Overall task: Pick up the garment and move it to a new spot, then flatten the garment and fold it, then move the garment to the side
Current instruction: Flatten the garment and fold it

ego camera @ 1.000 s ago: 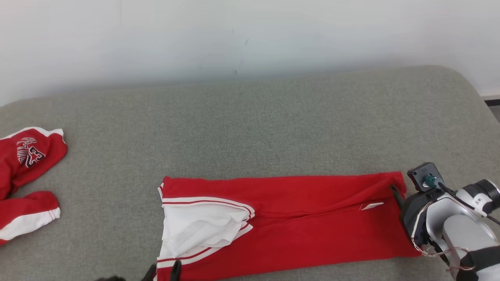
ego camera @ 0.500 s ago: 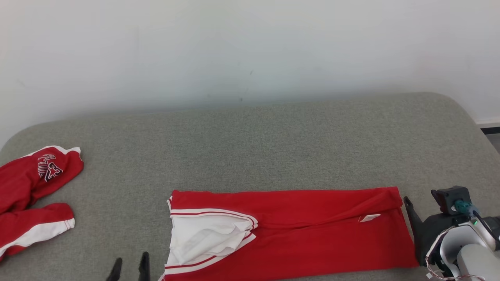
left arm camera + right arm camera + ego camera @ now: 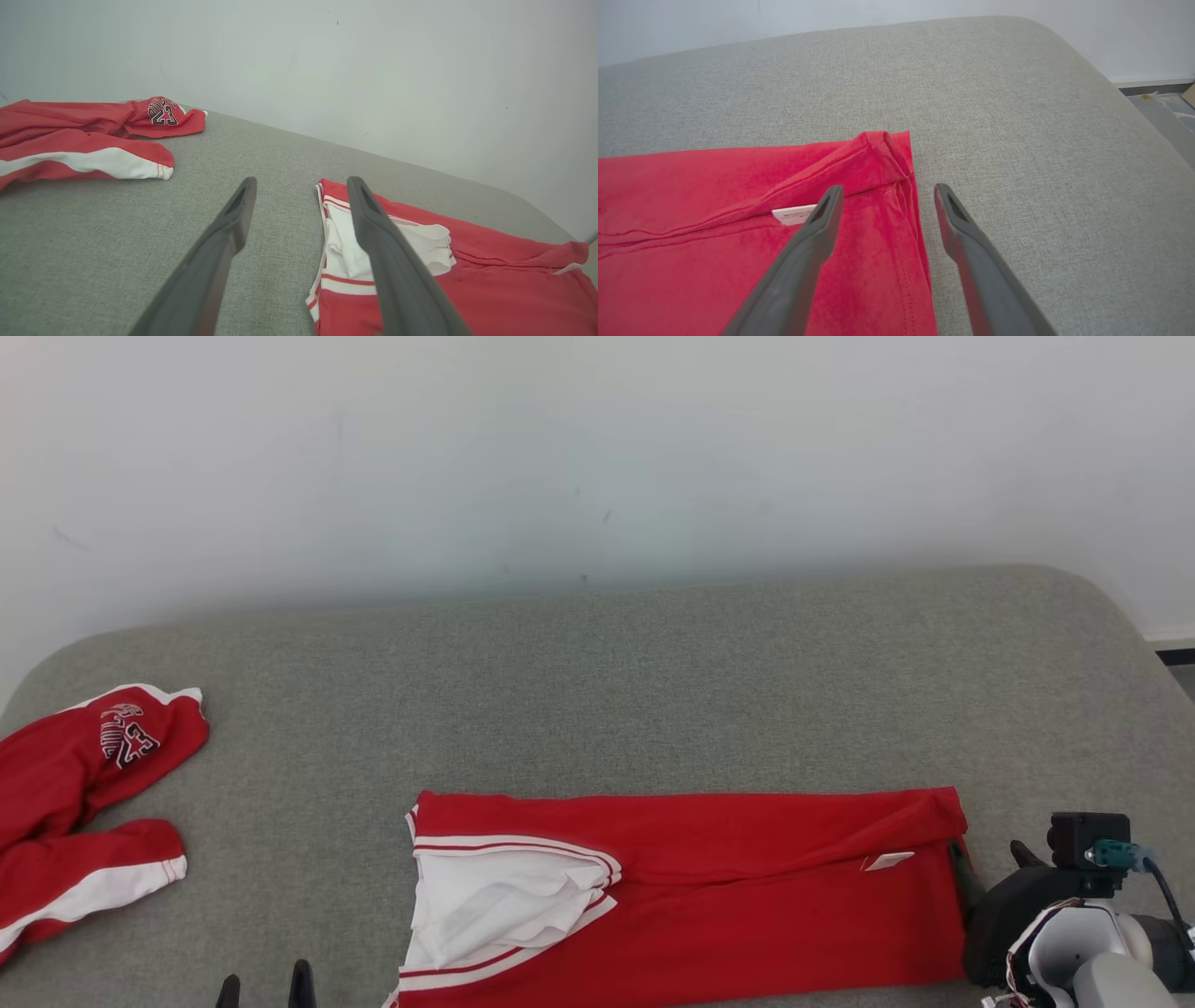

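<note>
Head view: garment (image 3: 709, 896) lies flat between left gripper (image 3: 264, 982) and right gripper (image 3: 987, 849); both jaws apart, empty. Step, judged: folding. Next: clamp end beside each gripper, fold across.

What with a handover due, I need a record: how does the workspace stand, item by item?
Surface: grey padded surface, rounded corners, no stains seen.
Job's things: red garment lies flat in a long band, white panel at its left end, white label near its right end.
Clutter: second red garment, crumpled, at the far left, apart from the first.
Grippers: left pincer open, beside the band's left end, holding nothing; right pincer open, at the band's right edge, holding nothing.
Cables: cable with a teal plug on the right wrist, off the cloth.
Surroundings: pale wall behind; floor past the right end.
</note>
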